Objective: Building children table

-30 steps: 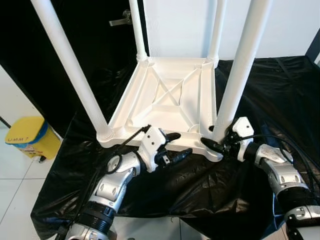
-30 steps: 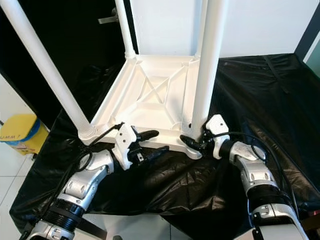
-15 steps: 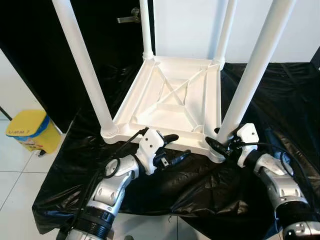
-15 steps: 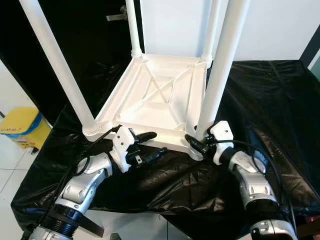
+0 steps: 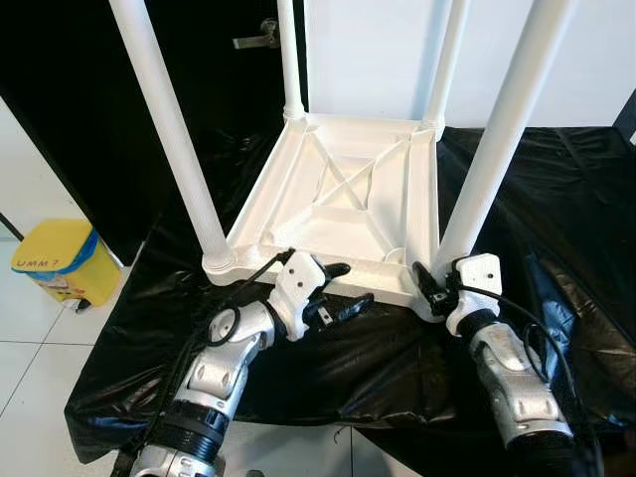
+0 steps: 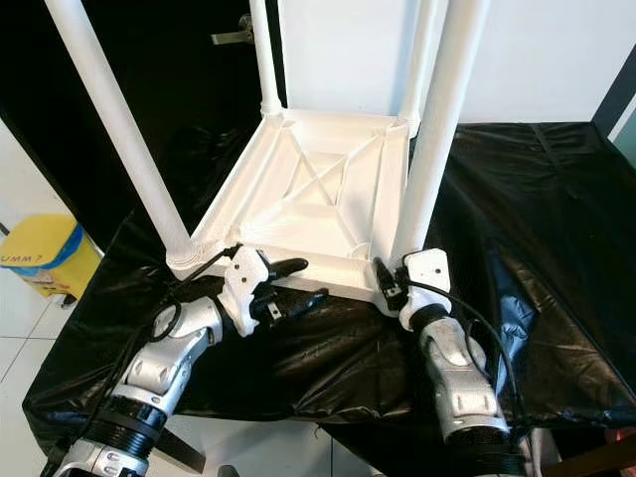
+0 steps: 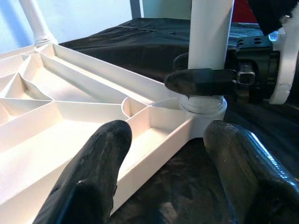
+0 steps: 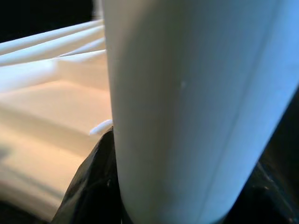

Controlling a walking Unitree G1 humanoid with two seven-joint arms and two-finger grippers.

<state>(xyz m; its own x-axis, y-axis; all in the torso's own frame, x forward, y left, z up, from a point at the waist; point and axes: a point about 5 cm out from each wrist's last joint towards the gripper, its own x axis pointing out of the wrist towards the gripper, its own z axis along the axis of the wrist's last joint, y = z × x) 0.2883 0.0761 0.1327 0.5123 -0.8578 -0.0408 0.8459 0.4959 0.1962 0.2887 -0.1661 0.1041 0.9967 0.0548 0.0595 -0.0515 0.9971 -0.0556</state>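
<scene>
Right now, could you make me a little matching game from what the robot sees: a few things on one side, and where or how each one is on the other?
Things:
1. left hand
2. right hand
3. yellow bin
4. upturned white table

Places or states:
A. on the tiled floor, off to the robot's left
B. open, straddling the table's near rim
C. lying on the black sheet, legs pointing up
D. closed round the base of the near right leg

Pairs: 1-B, 2-D, 3-A, 4-C
</scene>
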